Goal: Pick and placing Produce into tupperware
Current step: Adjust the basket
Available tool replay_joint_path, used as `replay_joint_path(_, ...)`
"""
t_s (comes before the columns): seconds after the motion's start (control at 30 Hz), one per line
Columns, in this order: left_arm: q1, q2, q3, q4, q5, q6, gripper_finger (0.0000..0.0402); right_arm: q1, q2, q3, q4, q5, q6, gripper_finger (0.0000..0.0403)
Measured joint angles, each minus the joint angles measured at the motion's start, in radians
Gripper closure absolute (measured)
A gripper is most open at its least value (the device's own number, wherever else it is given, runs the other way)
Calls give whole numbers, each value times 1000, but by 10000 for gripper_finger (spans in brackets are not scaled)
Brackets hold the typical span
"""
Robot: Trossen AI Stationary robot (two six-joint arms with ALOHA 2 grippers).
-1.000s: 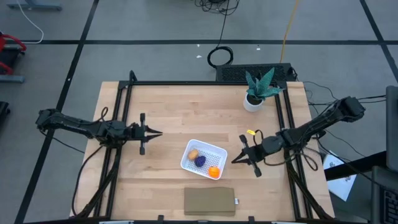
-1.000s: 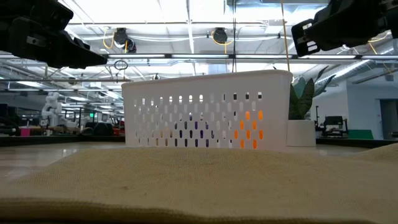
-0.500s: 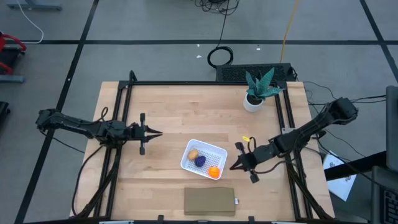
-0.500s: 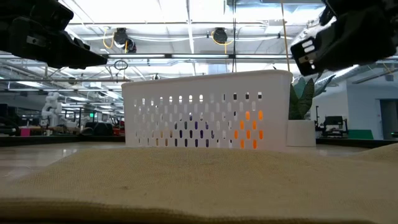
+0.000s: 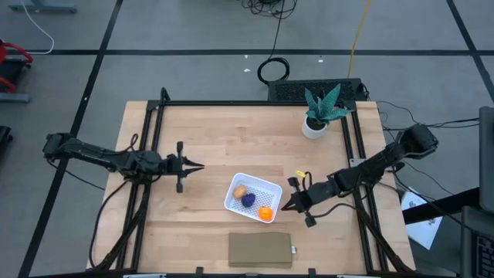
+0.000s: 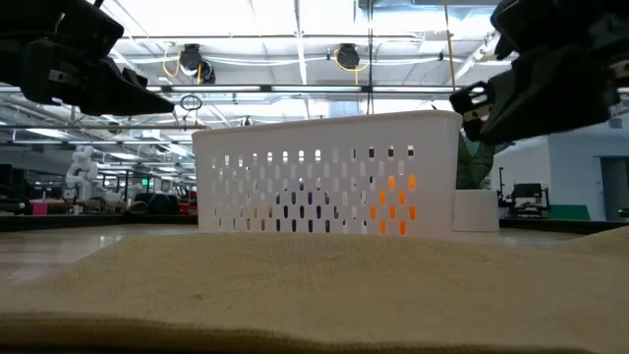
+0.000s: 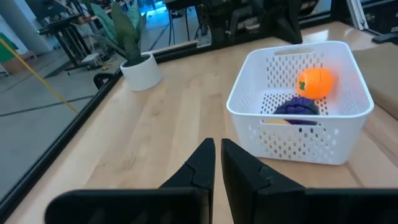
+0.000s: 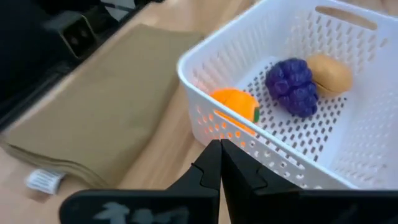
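Inside tupperware (image 5: 252, 194): orange piece (image 8: 235, 107), tan piece (image 8: 328, 73) partly hidden from left wrist; both grippers closed, empty.

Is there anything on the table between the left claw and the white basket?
No. In the high view, only bare wooden table lies between the left claw and the white basket, which holds all three fruit pieces.

The tupperware (image 5: 252, 196) sits near the table (image 5: 224, 139) centre. Three produce pieces (image 5: 248, 199) lie inside it. The pad (image 5: 260, 249) lies before it at the front edge. The potted plant (image 5: 318, 114) stands behind it, to the right. The left gripper (image 5: 197, 165) is to its left, the right gripper (image 5: 286, 206) just right.
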Motion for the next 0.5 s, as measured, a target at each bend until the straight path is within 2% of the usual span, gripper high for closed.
replay_joint_path(0.23, 0, 7, 0, 12, -2, 9, 371, -47, 78, 0, 41, -1, 3, 403)
replay_joint_path(0.5, 0, 7, 0, 12, -2, 14, 371, -82, 85, 0, 64, -6, 3, 403)
